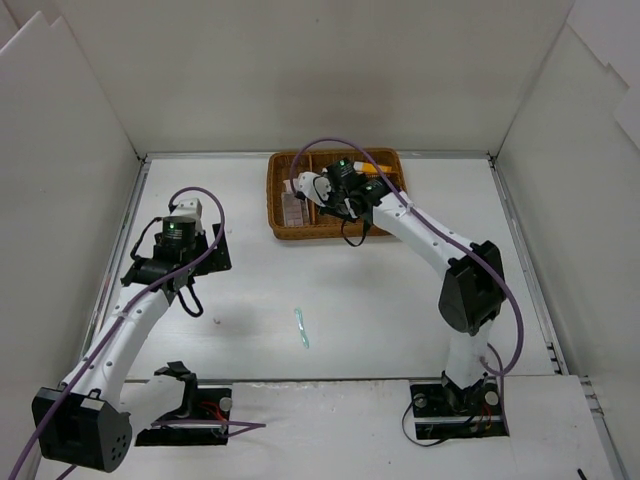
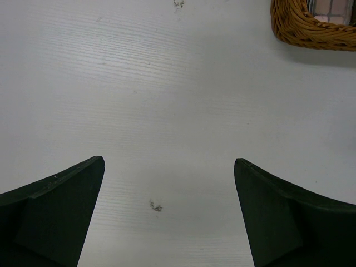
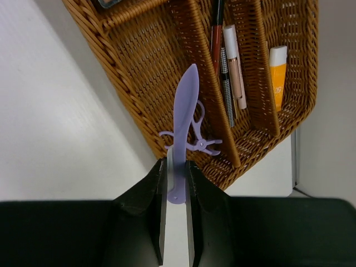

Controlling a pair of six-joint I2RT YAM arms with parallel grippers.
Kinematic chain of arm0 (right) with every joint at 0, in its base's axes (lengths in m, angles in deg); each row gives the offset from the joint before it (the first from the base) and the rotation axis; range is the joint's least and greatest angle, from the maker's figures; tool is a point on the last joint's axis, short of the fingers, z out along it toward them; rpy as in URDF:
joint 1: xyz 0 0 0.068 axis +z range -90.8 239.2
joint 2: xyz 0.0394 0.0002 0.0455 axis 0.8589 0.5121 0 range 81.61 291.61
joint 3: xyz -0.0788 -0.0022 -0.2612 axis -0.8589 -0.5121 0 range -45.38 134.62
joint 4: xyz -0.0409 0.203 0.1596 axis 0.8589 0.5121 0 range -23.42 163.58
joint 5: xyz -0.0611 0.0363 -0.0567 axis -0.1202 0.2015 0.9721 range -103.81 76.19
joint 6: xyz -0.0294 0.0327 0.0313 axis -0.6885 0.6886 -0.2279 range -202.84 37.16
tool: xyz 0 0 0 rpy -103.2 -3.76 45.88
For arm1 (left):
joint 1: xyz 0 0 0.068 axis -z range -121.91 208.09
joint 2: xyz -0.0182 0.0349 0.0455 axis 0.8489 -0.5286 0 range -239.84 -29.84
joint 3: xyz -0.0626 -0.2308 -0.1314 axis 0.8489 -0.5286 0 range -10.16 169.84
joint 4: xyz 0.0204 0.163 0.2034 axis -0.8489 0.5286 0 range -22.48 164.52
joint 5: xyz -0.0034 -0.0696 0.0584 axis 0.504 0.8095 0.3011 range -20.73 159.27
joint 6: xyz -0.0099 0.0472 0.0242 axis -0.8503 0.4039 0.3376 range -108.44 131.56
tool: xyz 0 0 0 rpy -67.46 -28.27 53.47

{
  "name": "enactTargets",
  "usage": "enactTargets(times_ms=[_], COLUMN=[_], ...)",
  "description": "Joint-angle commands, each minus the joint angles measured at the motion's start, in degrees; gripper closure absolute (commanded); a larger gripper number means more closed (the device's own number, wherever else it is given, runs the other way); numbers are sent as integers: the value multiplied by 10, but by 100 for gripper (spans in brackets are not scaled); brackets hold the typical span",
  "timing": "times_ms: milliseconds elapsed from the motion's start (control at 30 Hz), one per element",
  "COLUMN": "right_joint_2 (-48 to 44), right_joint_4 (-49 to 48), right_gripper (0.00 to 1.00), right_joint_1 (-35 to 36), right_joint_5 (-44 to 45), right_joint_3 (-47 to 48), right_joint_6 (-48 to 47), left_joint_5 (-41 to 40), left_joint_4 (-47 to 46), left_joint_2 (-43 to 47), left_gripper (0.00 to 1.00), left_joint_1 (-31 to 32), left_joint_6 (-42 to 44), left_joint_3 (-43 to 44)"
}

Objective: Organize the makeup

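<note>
**Lilac tool hangs over a tray divider**

The right gripper (image 3: 176, 167) pinches the lilac tool (image 3: 185, 105) by its tail above the wicker tray (image 3: 146, 78). The tip seems to cross a divider, so releasing here risks it straddling two compartments. The wide compartment alongside shows bare room. The left gripper (image 2: 169, 167) gapes empty beside the tray's corner.

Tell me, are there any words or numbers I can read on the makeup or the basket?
On the orange tube in the wicker tray: a bit of faint print on its side, too blurred to read.
On the lilac tool and the pencils: no writing shows.
Everywhere else, in all three views: no words, numbers or signs that can be read.
</note>
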Motion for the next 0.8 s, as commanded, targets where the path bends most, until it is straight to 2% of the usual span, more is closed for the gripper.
enactTargets(times_ms=[0, 100, 400, 467, 600, 767], right_joint_2=[38, 60, 107, 107, 91, 55], right_joint_4=[-6, -21, -71, -78, -82, -84], right_gripper=[100, 100, 89, 78, 70, 68], right_joint_1=[-10, -29, -47, -47, -46, -45], right_joint_5=[32, 22, 26, 26, 25, 15], right_joint_3=[38, 51, 71, 64, 52, 34], right_joint_6=[-98, -128, -126, -126, -120, -46], left_joint_5=[1, 2, -2, 2, 4, 3], left_joint_4=[-21, -21, -19, -20, -22, -22], left_joint_2=[9, 9, 5, 5, 1, 0], left_gripper=[3, 3, 3, 3, 3, 3], left_joint_1=[-3, -3, -3, -3, -3, -3], left_joint_6=[9, 10, 10, 10, 10, 10], left_joint_3=[10, 10, 11, 11, 13, 13])
